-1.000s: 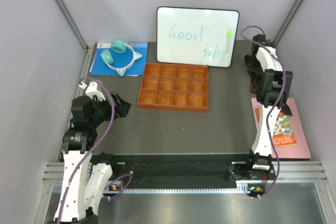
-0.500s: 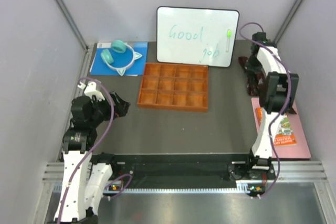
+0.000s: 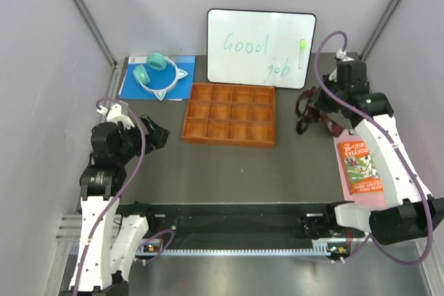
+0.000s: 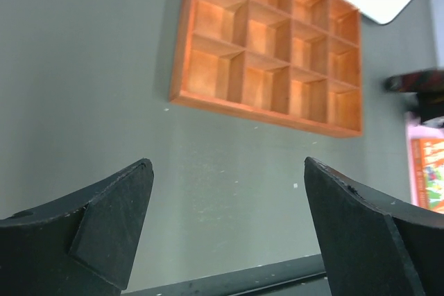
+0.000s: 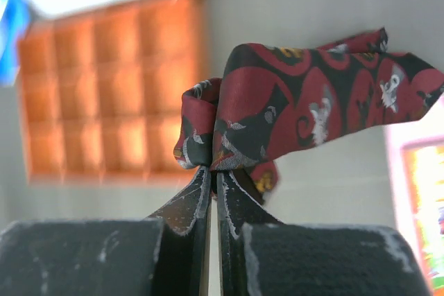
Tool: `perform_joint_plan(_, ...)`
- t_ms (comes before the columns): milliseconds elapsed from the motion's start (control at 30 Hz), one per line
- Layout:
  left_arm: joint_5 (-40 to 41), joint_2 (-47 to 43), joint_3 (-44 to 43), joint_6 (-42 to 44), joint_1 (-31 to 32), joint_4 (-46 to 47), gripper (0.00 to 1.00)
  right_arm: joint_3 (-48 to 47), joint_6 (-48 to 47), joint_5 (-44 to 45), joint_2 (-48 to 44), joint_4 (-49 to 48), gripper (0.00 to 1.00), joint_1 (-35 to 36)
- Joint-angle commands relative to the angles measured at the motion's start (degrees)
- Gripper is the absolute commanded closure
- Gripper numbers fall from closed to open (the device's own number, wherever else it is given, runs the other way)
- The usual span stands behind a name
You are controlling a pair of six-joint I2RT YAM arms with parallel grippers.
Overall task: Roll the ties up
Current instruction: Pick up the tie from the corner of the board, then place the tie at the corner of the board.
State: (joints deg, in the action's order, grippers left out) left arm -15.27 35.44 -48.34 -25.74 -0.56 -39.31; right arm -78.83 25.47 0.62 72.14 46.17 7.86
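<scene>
Top external, desk (image 3: 291, 164): dark grey, matte, flat.
Tray (image 3: 229, 141): orange, rigid, square cells, far centre.
Tie (image 5: 305, 112): maroon-black patterned fabric, bunched, hanging at far right. Likely light, limp and slippery; best taken at one end.
Right fingers (image 5: 187, 202): pressed together, pinching a tie fold.
Left fingers (image 4: 104, 220): spread, holding nothing, near left.

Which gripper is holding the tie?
The right gripper: its jaws are pinched shut on the tie. The left gripper stands wide open with nothing between its fingers.

Overhead, wrists probably share orange tray (image 3: 229, 142).
</scene>
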Motion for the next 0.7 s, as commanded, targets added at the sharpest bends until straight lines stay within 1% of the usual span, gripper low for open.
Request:
perform_joint_plan(0,-2.5,0.0,-5.8,-2.8,0.0,-0.5,0.07,2.5,0.0,-9.2,-6.7,1.9,1.00,7.9)
perform_joint_plan(100,-4.8,0.1,-6.9,-3.9,0.1,-0.8,0.08,0.5,1.3,-8.4,-10.2,4.4,1.00,16.3)
perform_joint_plan(167,-5.6,0.0,-7.5,-4.5,0.1,-1.2,0.09,-1.2,2.9,-8.5,-11.3,5.7,1.00,19.5)
perform_joint_plan(233,-5.7,-0.5,-7.8,-5.5,0.0,-1.5,0.09,-3.7,5.3,-11.4,-12.8,6.4,1.00,22.6)
perform_joint_plan(333,-6.2,-1.7,-8.4,-7.1,0.0,-1.8,0.10,-5.6,8.3,-17.6,-15.3,6.2,1.00,24.6)
perform_joint_plan(467,-7.1,-3.2,-8.6,-9.3,0.0,-1.7,0.13,-6.0,10.4,-23.5,-17.7,6.8,1.00,24.6)
perform_joint_plan(500,-8.0,-3.3,-8.6,-9.8,0.0,-1.6,0.14,-5.2,10.4,-26.3,-18.2,6.8,1.00,24.7)
perform_joint_plan(533,-8.5,-3.4,-8.5,-10.3,0.0,-1.1,0.17,-4.2,10.3,-27.1,-18.6,5.9,1.00,24.7)
perform_joint_plan(567,-9.2,-3.4,-8.4,-11.3,0.1,-0.8,0.18,-2.7,10.3,-27.3,-19.8,5.4,1.00,24.6)
perform_joint_plan(600,-9.9,-3.5,-7.9,-11.7,0.0,0.7,0.19,0.6,9.9,-26.6,-20.5,5.3,1.00,24.7)
perform_joint_plan(633,-11.4,-3.7,-7.6,-12.1,0.0,1.6,0.25,2.3,9.3,-26.3,-20.9,4.9,1.00,24.6)
perform_joint_plan(667,-12.4,-3.8,-7.1,-12.6,0.1,2.6,0.27,4.5,9.2,-26.3,-22.1,3.9,1.00,24.6)
